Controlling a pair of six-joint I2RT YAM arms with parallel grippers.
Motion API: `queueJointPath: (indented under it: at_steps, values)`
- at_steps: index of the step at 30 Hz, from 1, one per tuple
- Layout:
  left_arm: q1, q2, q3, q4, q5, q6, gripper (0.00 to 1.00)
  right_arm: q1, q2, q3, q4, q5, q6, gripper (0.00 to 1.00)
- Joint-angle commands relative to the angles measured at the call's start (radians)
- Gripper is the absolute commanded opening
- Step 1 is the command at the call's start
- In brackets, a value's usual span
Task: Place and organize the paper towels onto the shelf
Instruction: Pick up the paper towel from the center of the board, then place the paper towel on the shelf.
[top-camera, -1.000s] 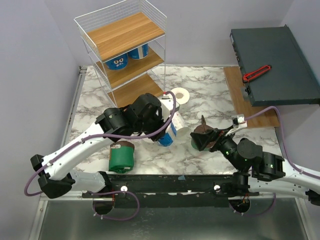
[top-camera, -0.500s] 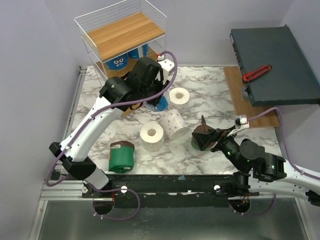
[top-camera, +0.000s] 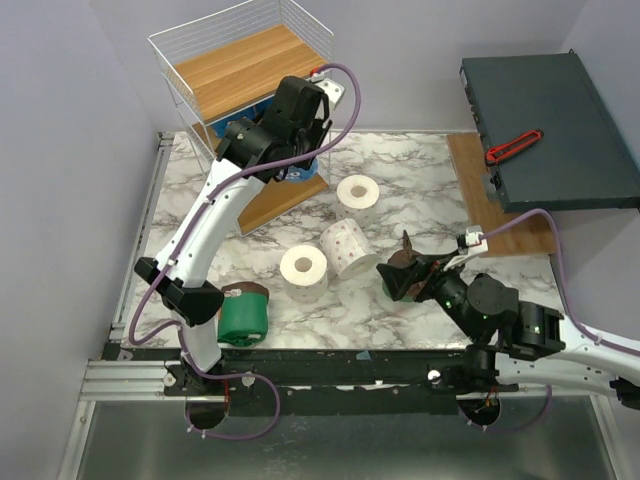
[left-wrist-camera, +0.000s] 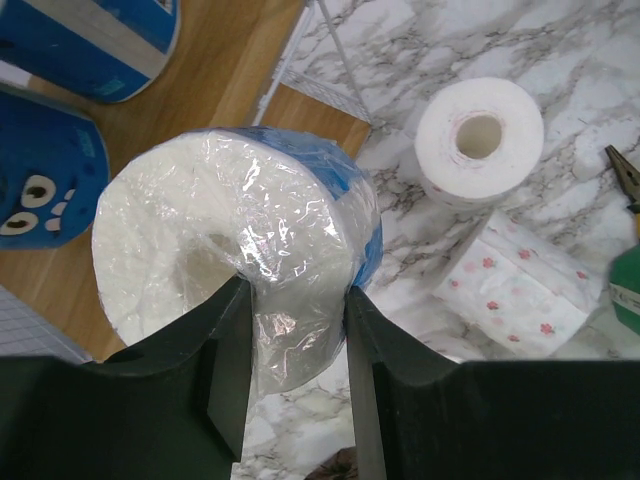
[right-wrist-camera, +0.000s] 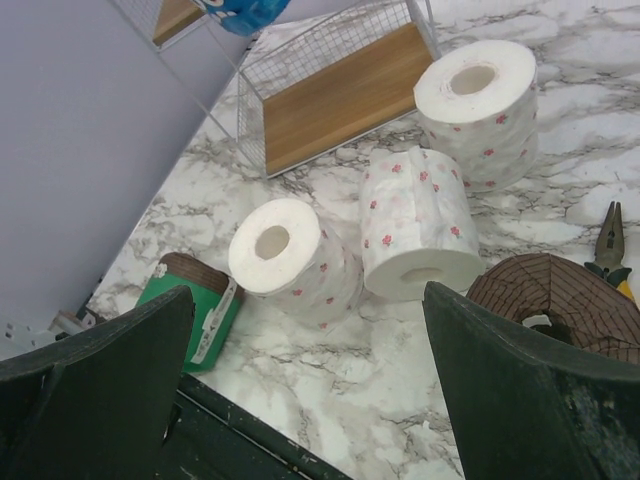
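Top external view: shows the left arm (top-camera: 205, 225) stretched from the near edge to the middle tier of the shelf (top-camera: 245, 65), which stands at the far left of the worktop (top-camera: 420, 180); hides the left jaws beneath the wrist; shows three speckled rolls (top-camera: 358, 192) (top-camera: 345, 248) (top-camera: 304, 267) on the marble right of the shelf's foot, the farthest upright and apart, the nearer two just beside each other; places a green-wrapped roll (top-camera: 242, 312) on its side near the front edge, and a brown-ended roll (top-camera: 400, 275) at the tip of the right arm (top-camera: 520, 330).

Left wrist view: shows the left jaws pinching the plastic-covered end of a blue-wrapped roll (left-wrist-camera: 230, 230), held over the edge of a wooden shelf board; sets two more blue rolls (left-wrist-camera: 95, 45) (left-wrist-camera: 40, 190) on that board to the left, the nearer bearing cartoon eyes.

Right wrist view: shows the right jaws spread wide over the worktop, nothing between the fingers; puts the brown-ended roll just beside the right-hand finger, with pliers (right-wrist-camera: 608, 240) lying on the marble beyond it.
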Motion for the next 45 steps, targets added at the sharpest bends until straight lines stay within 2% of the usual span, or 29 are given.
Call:
queueJointPath:
  at_steps: [1,17,32,35,40,43,45]
  values:
    - [0.046,-0.017,0.050,0.074,-0.103,0.064,0.12,0.004,0.021,0.018,0.033,-0.009,-0.040,1.00]
    - [0.102,0.049,0.051,0.178,-0.182,0.149,0.15,0.004,0.026,-0.017,0.070,-0.014,-0.059,1.00]
    - [0.110,0.096,0.039,0.267,-0.235,0.183,0.27,0.003,0.007,-0.027,0.070,-0.012,-0.060,1.00]
    - [0.115,0.100,0.031,0.293,-0.240,0.187,0.36,0.003,0.003,-0.029,0.072,-0.016,-0.060,1.00]
    - [0.117,0.112,0.031,0.310,-0.244,0.195,0.43,0.004,-0.005,-0.033,0.067,-0.015,-0.051,1.00]
    - [0.117,0.103,0.030,0.313,-0.233,0.174,0.57,0.003,-0.004,-0.039,0.067,-0.020,-0.044,1.00]
    - [0.117,0.095,0.026,0.316,-0.228,0.167,0.63,0.003,-0.003,-0.040,0.068,-0.022,-0.039,1.00]
